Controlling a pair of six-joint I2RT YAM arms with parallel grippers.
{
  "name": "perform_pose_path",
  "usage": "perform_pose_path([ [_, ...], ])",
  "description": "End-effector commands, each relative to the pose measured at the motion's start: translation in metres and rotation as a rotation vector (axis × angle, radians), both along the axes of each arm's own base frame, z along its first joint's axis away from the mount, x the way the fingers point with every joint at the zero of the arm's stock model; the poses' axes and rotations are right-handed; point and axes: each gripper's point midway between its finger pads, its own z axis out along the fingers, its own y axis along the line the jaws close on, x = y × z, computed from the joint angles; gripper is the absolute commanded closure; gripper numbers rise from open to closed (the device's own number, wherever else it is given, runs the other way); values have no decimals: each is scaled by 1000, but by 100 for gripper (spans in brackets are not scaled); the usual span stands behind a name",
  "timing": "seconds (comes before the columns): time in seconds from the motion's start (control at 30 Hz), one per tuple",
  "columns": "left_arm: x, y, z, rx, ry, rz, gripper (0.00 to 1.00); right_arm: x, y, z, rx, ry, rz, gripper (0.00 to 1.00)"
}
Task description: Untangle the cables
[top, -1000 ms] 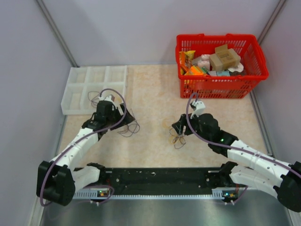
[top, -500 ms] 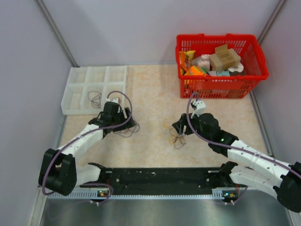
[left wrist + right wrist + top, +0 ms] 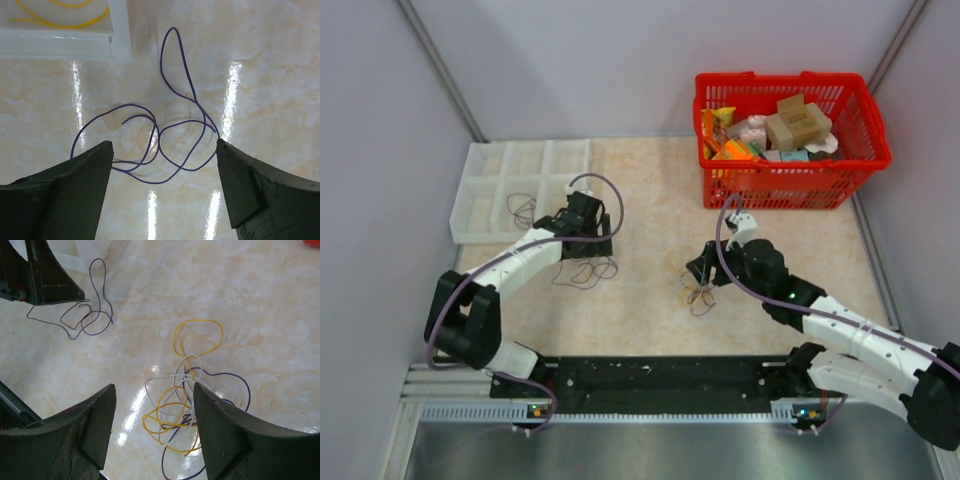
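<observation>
- The beige marbled worktop (image 3: 650,200) carries everything; its glossy surface throws back streaks of light in both wrist views.
- The red basket (image 3: 790,185) stands at the far right corner, filled with boxes and packets, well apart from the cables.
- The white tray (image 3: 525,160), split into compartments, sits at the far left. The left wrist view shows thin yellow strands (image 3: 75,24) lying inside one near compartment.
- The right arm (image 3: 850,330) reaches in from the near right towards the middle of the worktop.
- The left arm (image 3: 515,262) stretches from the near left to just beside the tray's near right corner.
- The left pincer (image 3: 163,144) hangs over the worktop with its jaws spread wide and nothing between them.
- The right pincer (image 3: 154,386) is only partly open and grips nothing, hovering over the tangle.
- The tangle (image 3: 182,405) of cables lies on the worktop near the middle, under the right pincer: yellow, whitish and dark purple strands looped through one another, with a yellow loop reaching out on the far side.
- A single purple strand (image 3: 158,134) lies loose on the worktop below the left pincer, coiled in a few open loops, with one long loop pointing towards the tray's edge. It is well apart from the tangle.
</observation>
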Motion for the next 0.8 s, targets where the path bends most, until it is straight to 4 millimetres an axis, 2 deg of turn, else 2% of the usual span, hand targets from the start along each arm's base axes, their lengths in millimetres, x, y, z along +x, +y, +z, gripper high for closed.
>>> perform_pose_path([
  [0.0,0,0,-5,46,62,57,11,8,-5,26,48,-70,-33,37],
  [0.1,-2,-13,-17,12,104,61,11,8,-10,29,53,-83,-43,37],
  [0.27,-8,-20,-37,26,162,62,10,7,-12,26,53,-73,-43,37],
  [0.4,-15,-28,-49,10,193,28,14,7,-12,25,52,-68,-43,37],
  [0.57,-19,-29,-57,-3,181,-10,19,7,-12,26,57,-70,-41,37],
  [0.77,-13,-25,-65,25,161,-25,24,6,-12,26,61,-66,-36,37],
])
